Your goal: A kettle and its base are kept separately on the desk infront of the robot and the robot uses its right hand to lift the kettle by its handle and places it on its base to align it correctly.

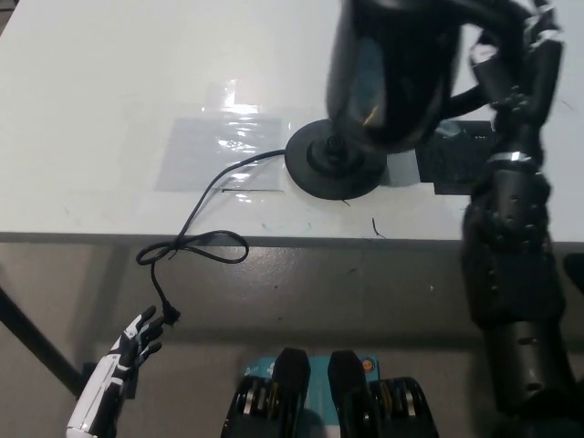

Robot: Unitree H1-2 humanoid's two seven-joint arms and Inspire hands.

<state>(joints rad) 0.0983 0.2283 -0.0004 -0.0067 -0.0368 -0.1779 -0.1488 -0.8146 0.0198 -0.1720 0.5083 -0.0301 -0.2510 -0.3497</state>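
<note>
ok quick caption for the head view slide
Black right robot hand holds the black kettle raised over its round base on the white desk; white left robot hand rests low.

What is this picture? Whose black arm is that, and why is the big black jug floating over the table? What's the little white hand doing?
You are looking through a camera on a robot's head, pointing steeply down at a white desk. The robot has two arms. The black right hand comes in from the right and holds the tall black plastic kettle by its handle, so the kettle is not floating: the hand carries it in the air. Right under it, partly hidden, lies the round black kettle base, the flat disc where the kettle is meant to sit. A thin black power cord runs from the base, over the desk's edge, and dangles down. A black square mark sits on the desk to the right. The white left hand rests low at the lower left, its fingers apart, holding nothing.
</note>
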